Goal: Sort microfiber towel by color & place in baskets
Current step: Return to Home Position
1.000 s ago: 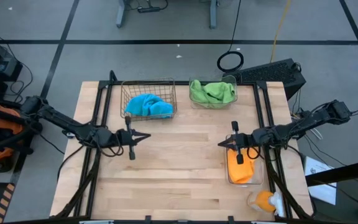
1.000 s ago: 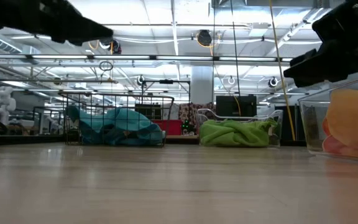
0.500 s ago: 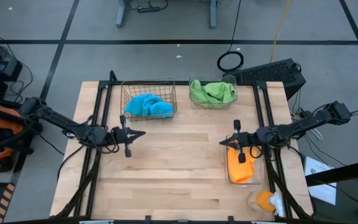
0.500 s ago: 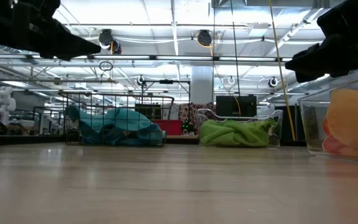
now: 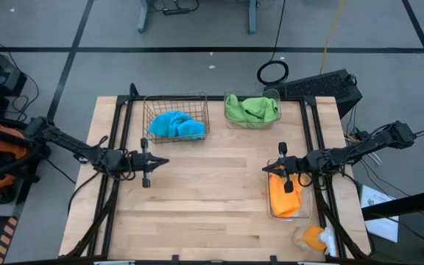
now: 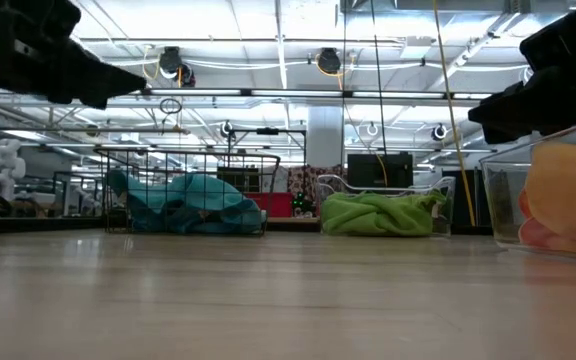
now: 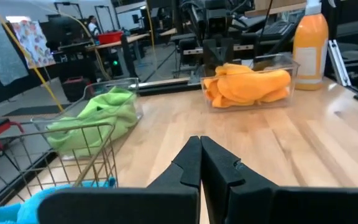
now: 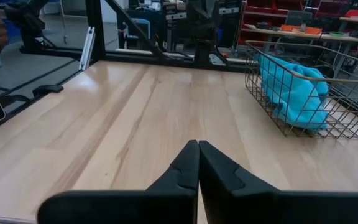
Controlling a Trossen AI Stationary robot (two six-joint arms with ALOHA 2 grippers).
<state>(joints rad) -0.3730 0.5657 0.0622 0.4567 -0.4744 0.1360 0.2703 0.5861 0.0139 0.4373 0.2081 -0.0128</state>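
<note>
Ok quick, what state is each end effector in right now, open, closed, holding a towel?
Left end effector: closed, holding nothing, above the table, left side.
Right end effector: closed, holding nothing, above the clear bin with orange towels.

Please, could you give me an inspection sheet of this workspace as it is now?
Surface: wooden table, no loose towels.
Job's things: blue towel in wire basket; green towel in clear bin; orange towels in second clear bin.
Clutter: orange bottle beside second clear bin.
Grippers: left gripper shut, empty, near wire basket; right gripper shut, empty, at second clear bin.
Cables: black coil, yellow cable on floor.
Surroundings: black case behind table.
</note>
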